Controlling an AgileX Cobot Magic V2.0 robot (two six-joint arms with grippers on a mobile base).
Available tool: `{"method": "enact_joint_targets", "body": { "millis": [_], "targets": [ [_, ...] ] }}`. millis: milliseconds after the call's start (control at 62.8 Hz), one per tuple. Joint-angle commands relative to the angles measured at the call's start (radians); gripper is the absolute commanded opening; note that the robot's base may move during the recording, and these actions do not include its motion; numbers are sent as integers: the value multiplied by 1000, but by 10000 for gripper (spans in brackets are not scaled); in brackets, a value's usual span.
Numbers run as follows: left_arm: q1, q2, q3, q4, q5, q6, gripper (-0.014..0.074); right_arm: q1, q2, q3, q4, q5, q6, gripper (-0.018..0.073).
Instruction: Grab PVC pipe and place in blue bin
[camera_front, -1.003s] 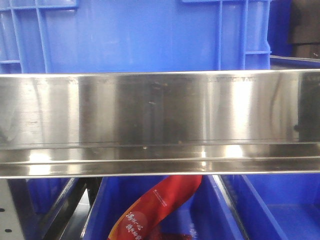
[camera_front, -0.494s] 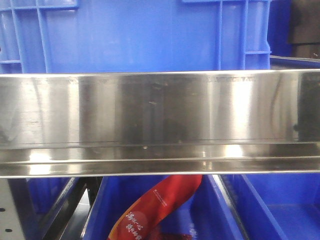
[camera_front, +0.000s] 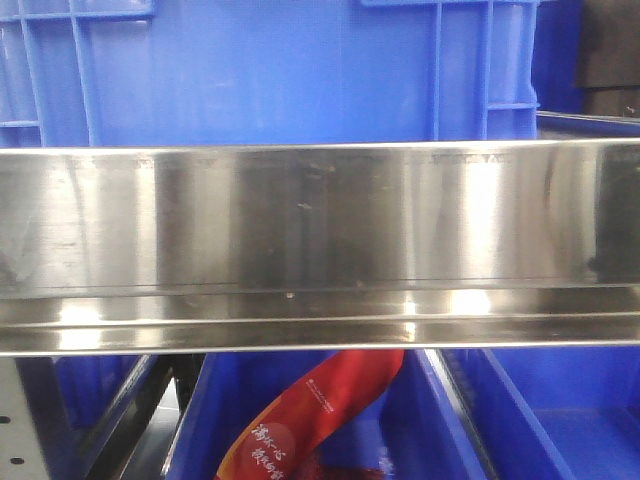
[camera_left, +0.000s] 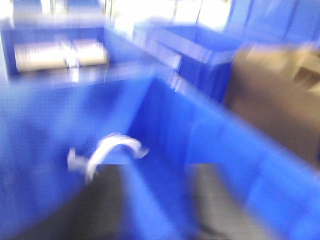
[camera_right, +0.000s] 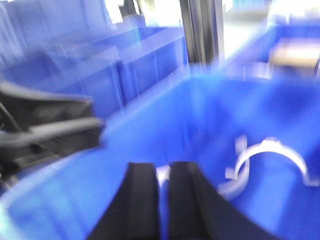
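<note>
Both wrist views are blurred by motion. My right gripper (camera_right: 162, 169) hangs over the inside of a blue bin (camera_right: 125, 145). Its jaws are nearly closed, with a small white PVC piece (camera_right: 162, 176) between the fingertips. Curved white PVC pieces (camera_right: 265, 155) lie on the bin floor to its right. My left gripper (camera_left: 155, 172) is open and empty, its dark fingers (camera_left: 102, 200) wide apart over a blue bin (camera_left: 210, 135). A curved white PVC piece (camera_left: 107, 150) lies just beyond the left finger. Neither gripper shows in the front view.
The front view is filled by a steel shelf beam (camera_front: 320, 240), with a blue crate (camera_front: 260, 70) above it. Below it is a blue bin (camera_front: 420, 420) holding a red packet (camera_front: 310, 415). More blue bins (camera_left: 200, 45) and a brown box (camera_left: 270, 100) stand beyond the left gripper.
In the front view, the blue crate has shifted very slightly to one side. Nothing else in it has changed.
</note>
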Motion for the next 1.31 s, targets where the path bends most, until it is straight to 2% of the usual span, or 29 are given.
{"method": "enact_joint_targets", "body": {
  "millis": [0, 32, 96, 191, 334, 462, 526, 605, 780, 876, 987, 1115, 1290],
  "targets": [
    [-5, -36, -7, 18, 0, 0, -77, -1, -27, -7, -19, 21, -5, -167],
    [-5, -41, -7, 38, -15, 0, -111, -1, -32, -7, -18, 13, -5, -167],
    [-5, -52, -7, 78, -43, 0, -111, -1, -41, -7, -19, -15, -5, -167],
    [-5, -85, -7, 83, -38, 0, -111, -1, -61, -7, -19, -32, -5, -167],
    [-5, -159, -7, 85, 128, 0, -111, -1, -117, -7, -19, 63, -5, -167],
    [-5, -244, -5, 125, 326, 0, -111, -1, -193, -7, -33, 249, -5, -167],
    [-5, -283, 6, 137, 385, 0, -111, -1, -226, -5, -83, 328, -5, -167],
    [-5, -337, 43, 131, 398, 0, -111, -1, -261, 17, -134, 370, -5, -167],
    [-5, -503, 255, 42, 338, 0, -111, -1, -353, 199, -89, 368, -5, -167],
    [-5, -619, 429, -9, 271, -12, -111, -1, -436, 366, -89, 280, -5, -167],
    [-5, -746, 620, -11, 211, -91, -111, -1, -560, 590, -61, 95, -5, -167],
    [-5, -881, 791, -11, 169, -129, -111, -1, -716, 784, -35, -103, -5, -167],
    [-4, -1047, 899, 78, 162, -142, -111, -1, -872, 916, -35, -296, -5, -167]
  ]
}}
